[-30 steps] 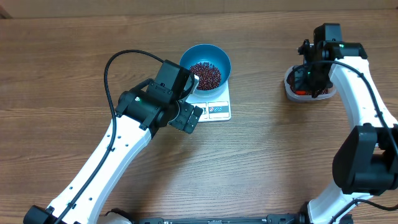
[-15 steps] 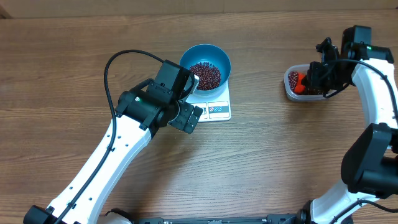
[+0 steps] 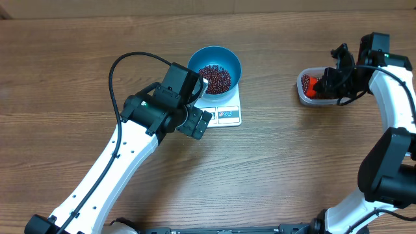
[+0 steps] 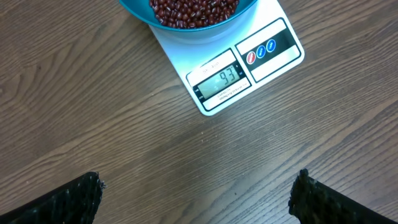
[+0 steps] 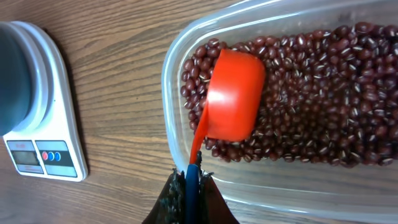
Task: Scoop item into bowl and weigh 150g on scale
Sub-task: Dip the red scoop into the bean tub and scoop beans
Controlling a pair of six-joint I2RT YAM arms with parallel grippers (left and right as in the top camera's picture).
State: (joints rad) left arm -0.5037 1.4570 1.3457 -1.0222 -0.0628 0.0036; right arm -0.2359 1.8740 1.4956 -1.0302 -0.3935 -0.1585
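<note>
While my left gripper [image 4: 199,202] hangs wide open over the table [image 4: 93,124] just in front of the scale [image 4: 273,53], the blue bowl [image 3: 214,54] sits on that scale holding a heap of beans [image 3: 214,78], and the display reads 93. Off to the right, more beans fill the clear tub [image 5: 171,81], where my right gripper [image 5: 189,186] is clenched on the handle of the orange scoop [image 5: 233,93], its cup resting on them.

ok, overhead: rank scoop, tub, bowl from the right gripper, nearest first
1. red scoop, gripped by the right gripper.
2. clear tub, around the scoop, right side.
3. blue bowl, on the scale, centre-left.
</note>
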